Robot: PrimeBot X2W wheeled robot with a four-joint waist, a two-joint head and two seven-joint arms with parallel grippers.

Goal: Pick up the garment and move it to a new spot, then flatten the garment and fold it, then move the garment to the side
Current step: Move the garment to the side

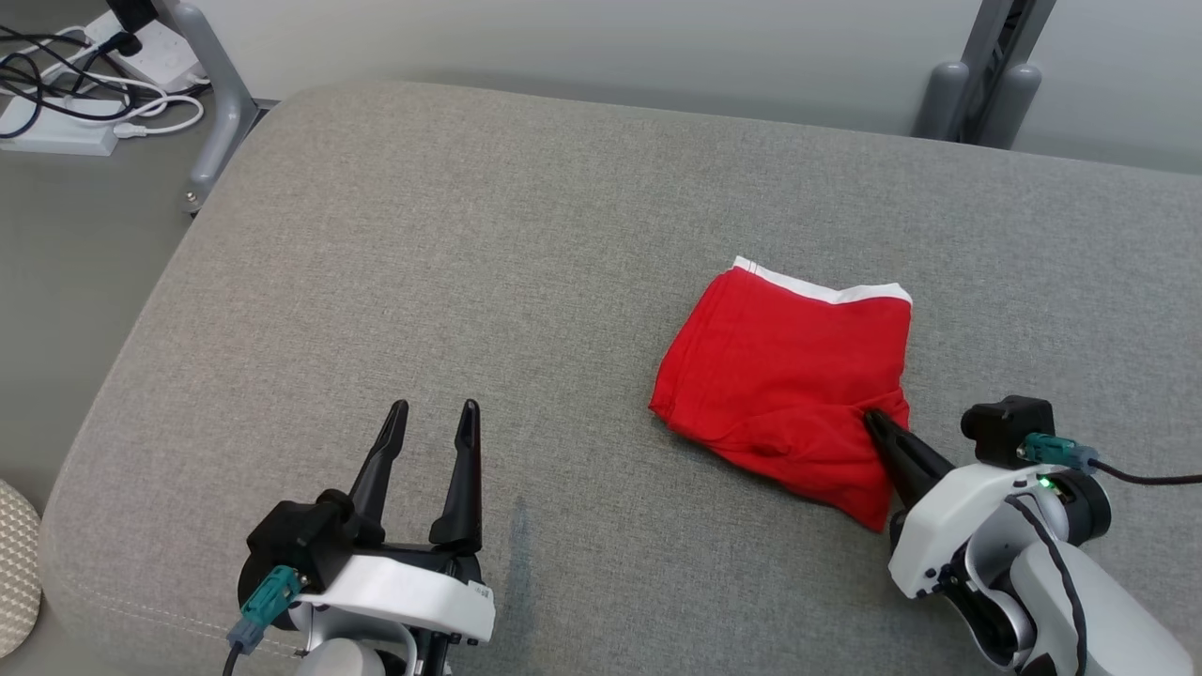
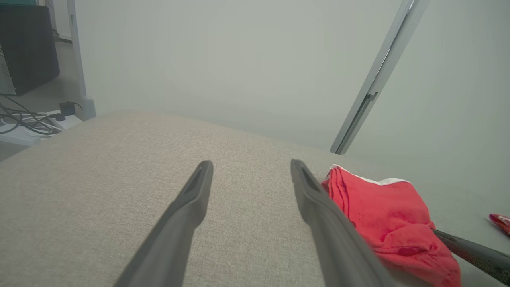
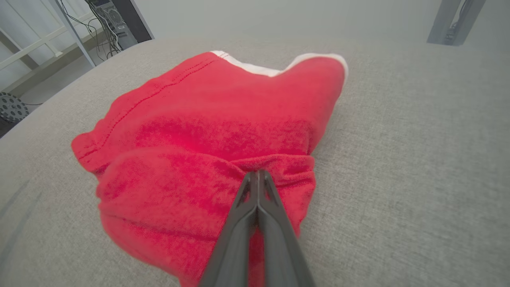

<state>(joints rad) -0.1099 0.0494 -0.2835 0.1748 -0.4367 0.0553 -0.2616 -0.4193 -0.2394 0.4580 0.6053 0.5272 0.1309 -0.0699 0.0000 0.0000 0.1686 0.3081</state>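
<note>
Closest to the lens in the head view, the right gripper is reaching in from the lower right of the frame. Its two long dark fingers are pressing together and pinching a fold of the red folded knit garment with a white waistband. In the right wrist view the right gripper is closing tip to tip, and the red cloth is bunching into creases around it.

The left gripper is standing at the lower left of the frame, well apart from the garment, with its fingers spread wide and holding nothing. The left wrist view is showing the same wide gap, with the garment lying to the right.

The garment is lying right of centre on the grey woven upholstered cushion. Its long axis is running from the top of the frame down toward the lower right. The white band is facing the top edge and the pinched end is pointing at the right gripper. Stitched seam lines are running along its left side.

A small white label on the left wrist housing is too small to read. White and black cables are lying at the upper left.
</note>
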